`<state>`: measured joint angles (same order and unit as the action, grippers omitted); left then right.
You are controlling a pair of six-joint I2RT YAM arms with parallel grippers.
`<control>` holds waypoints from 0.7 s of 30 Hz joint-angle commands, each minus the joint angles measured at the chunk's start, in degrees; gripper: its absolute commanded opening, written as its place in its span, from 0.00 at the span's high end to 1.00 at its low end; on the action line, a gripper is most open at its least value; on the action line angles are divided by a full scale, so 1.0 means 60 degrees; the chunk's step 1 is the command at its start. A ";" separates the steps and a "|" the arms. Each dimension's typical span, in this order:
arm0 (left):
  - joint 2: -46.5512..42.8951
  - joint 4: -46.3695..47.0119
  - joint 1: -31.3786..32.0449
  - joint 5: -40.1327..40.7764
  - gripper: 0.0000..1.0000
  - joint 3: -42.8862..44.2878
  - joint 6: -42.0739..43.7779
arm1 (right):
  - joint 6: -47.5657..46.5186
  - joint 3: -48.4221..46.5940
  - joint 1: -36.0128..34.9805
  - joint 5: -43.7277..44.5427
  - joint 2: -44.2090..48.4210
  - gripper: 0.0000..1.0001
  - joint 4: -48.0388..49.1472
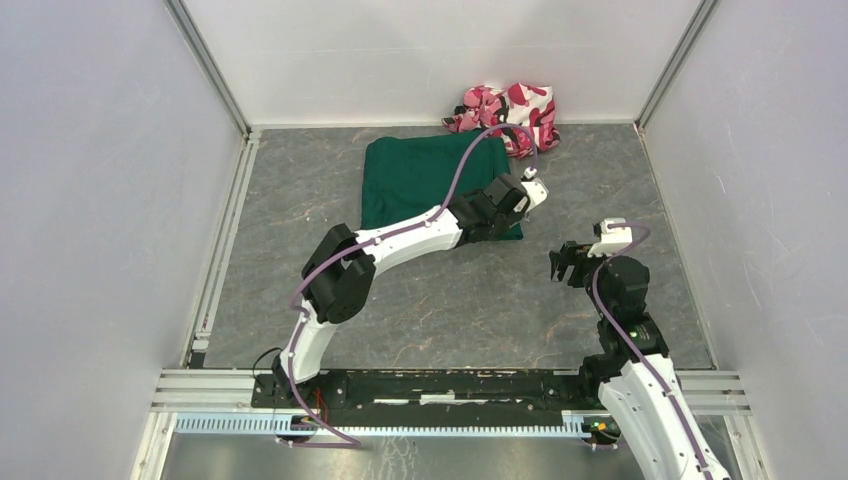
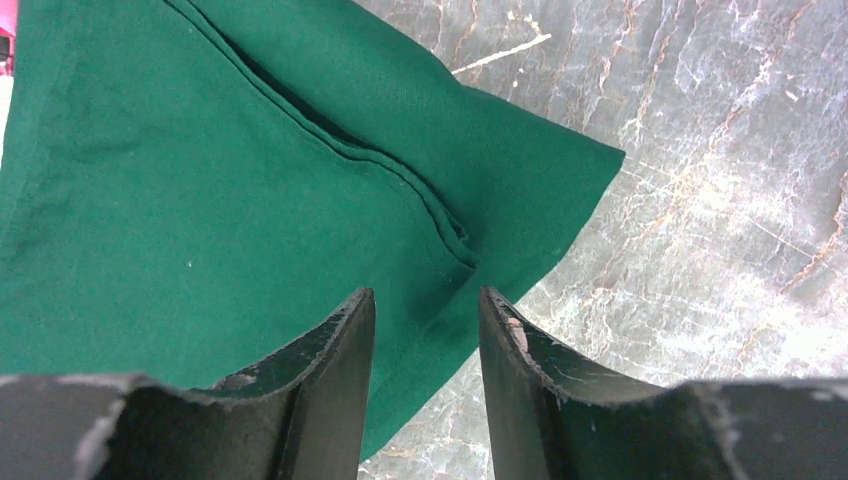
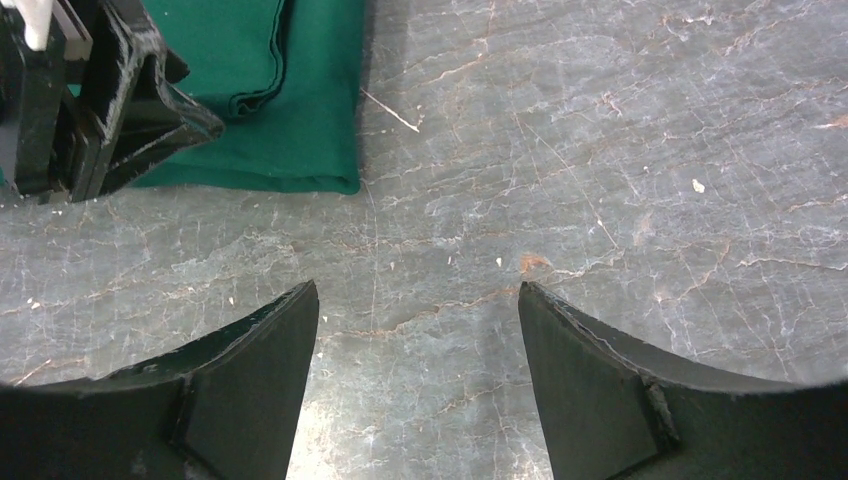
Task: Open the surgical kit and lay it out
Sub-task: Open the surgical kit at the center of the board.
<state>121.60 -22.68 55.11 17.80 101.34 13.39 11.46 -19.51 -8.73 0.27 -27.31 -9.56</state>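
From the top external view, the dark green cloth wrap (image 1: 430,180) is seen lying folded and flat on the grey marbled surface (image 1: 450,300), toward the far wall. A pink-white-black camouflage bundle (image 1: 510,112) is heaped just beyond the wrap's far right corner, against that wall. The left fingers (image 1: 500,218) are placed over the wrap's near right corner; whether they are apart cannot be told from here. The right fingers (image 1: 560,265) are held to the right of that same corner, clear of the wrap, over bare surface.

In the left wrist view, the wrap (image 2: 200,200) fills the left and centre. A folded flap is laid across it, its stitched edge running diagonally toward the pointed corner at the right. The left fingers (image 2: 340,350) are parted by a narrow gap with nothing clamped between them, and green cloth is seen through the gap. Contact with the cloth cannot be judged.

In the right wrist view, the right fingers (image 3: 270,350) are spread wide, with only marbled surface (image 3: 600,150) between them. The wrap's corner (image 3: 300,120) is seen at the upper left, and the left fingers (image 3: 130,110) are poised on or just over it — which of the two cannot be told.
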 commanded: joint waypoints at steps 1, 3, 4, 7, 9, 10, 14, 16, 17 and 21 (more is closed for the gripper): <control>0.0252 0.0102 0.0028 0.0240 0.51 0.0571 0.0404 | -0.0197 0.0122 0.0004 0.0198 0.0069 0.20 0.0155; 0.0395 0.0054 0.0025 0.0368 0.54 0.0725 0.0409 | -0.0193 0.0121 -0.0003 0.0186 0.0062 0.20 0.0174; 0.0476 0.0016 0.0026 0.0422 0.56 0.0814 0.0408 | -0.0189 0.0121 -0.0006 0.0179 0.0047 0.20 0.0173; 0.0637 -0.0088 0.0027 0.0330 0.57 0.0991 0.0390 | -0.0203 0.0140 -0.0001 0.0168 0.0053 0.20 0.0159; 0.0681 -0.0078 0.0028 0.0364 0.59 0.1024 0.0378 | -0.0196 0.0152 -0.0009 0.0178 0.0062 0.20 0.0160; 0.0701 -0.0066 0.0028 0.0461 0.64 0.1065 0.0375 | -0.0191 0.0153 -0.0006 0.0161 0.0054 0.20 0.0158; 0.0543 0.0069 0.0006 0.0908 0.86 0.1151 0.0042 | -0.0195 0.0134 -0.0004 0.0164 0.0054 0.20 0.0144; 0.0238 0.0339 -0.0105 0.1034 0.97 0.1015 -0.0342 | -0.0198 0.0136 -0.0002 0.0158 0.0033 0.20 0.0143; -0.0175 0.0648 -0.0274 0.1081 0.98 0.0814 -0.0633 | -0.0200 0.0161 -0.0004 0.0153 0.0040 0.20 0.0155; -0.1185 0.1057 -0.0989 0.1714 0.98 0.0180 -0.1344 | -0.0180 0.0191 -0.0008 0.0045 -0.0030 0.20 0.0209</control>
<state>124.25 -21.56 54.02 22.44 104.33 11.27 11.16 -18.83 -8.73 0.25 -27.33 -10.02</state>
